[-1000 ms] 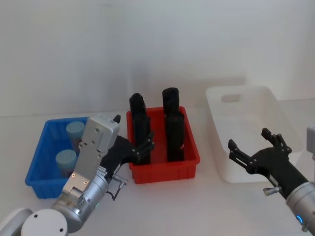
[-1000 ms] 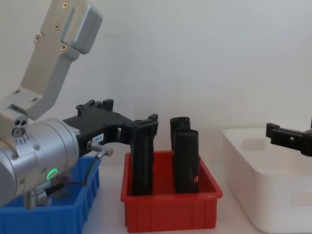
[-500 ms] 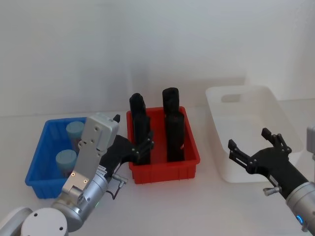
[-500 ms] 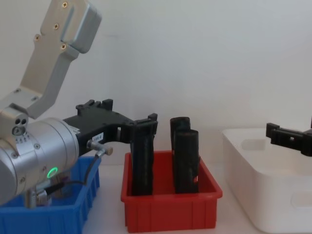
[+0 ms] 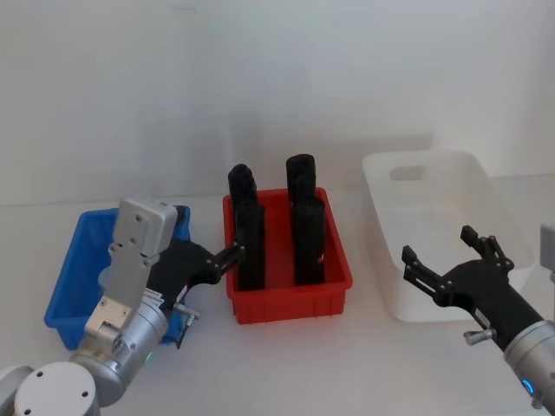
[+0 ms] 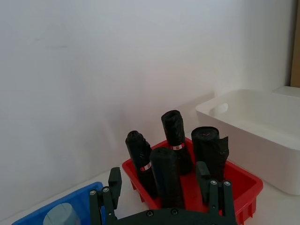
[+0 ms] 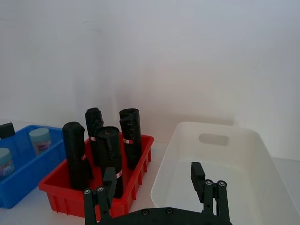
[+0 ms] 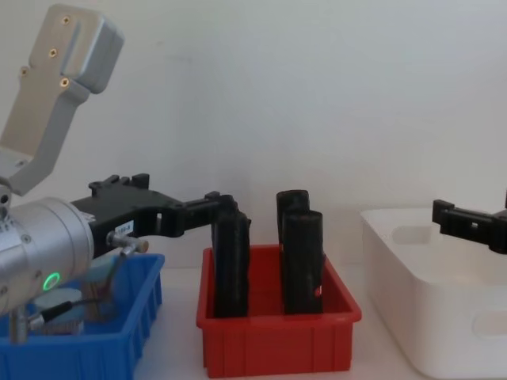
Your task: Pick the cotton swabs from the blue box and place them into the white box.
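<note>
The blue box (image 5: 62,282) stands at the table's left. Two cotton swab tubs (image 7: 40,139) with pale blue lids stand in it, and one lid (image 6: 60,216) shows beyond my left gripper's fingers. In the head view my left arm covers them. My left gripper (image 5: 212,251) hovers open and holds nothing over the blue box's right rim, its tip next to the red bin. The white box (image 5: 431,227) stands at the right with nothing visible inside. My right gripper (image 5: 438,244) hangs open at its near left corner, holding nothing.
A red bin (image 5: 290,297) with several tall upright black rolls (image 5: 305,238) sits between the two boxes, close to my left gripper's fingertip (image 8: 223,203). A white wall runs behind the table. Bare tabletop lies in front of the bins.
My left arm has swung left and back, drawing its open gripper away from the black rolls toward the blue box. The right arm has not moved.
</note>
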{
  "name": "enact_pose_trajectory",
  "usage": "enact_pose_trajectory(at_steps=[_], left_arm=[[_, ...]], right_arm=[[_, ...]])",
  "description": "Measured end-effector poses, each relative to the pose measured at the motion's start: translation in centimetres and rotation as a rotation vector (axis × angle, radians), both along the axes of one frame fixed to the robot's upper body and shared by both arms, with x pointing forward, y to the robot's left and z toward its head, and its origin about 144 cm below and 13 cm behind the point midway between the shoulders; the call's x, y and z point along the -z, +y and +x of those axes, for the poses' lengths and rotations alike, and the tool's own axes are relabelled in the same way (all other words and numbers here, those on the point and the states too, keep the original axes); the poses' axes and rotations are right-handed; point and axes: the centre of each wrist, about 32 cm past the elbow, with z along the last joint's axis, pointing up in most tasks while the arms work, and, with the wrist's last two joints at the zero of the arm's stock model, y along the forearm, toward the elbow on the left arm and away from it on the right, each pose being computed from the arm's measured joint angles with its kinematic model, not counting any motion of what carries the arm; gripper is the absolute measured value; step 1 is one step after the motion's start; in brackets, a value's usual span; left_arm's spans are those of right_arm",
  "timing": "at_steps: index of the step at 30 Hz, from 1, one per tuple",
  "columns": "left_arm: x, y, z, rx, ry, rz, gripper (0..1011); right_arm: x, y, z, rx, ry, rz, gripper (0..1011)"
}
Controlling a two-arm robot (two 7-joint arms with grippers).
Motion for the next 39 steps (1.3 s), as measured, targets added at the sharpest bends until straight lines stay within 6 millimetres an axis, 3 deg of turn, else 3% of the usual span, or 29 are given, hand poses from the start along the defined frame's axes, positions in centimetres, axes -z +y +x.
enact_pose_trajectory(at_steps=[20, 39], left_arm=[[1.0, 4.5, 1.5, -0.092, 0.107, -0.023, 1008], [2.5, 7.1, 3.3, -0.135, 0.206, 0.008, 1008]], right_arm=[[0.0, 0.0, 0.0, 0.000, 0.000, 0.000, 1002], [0.0, 0.0, 0.0, 0.000, 0.000, 0.000, 1002]])
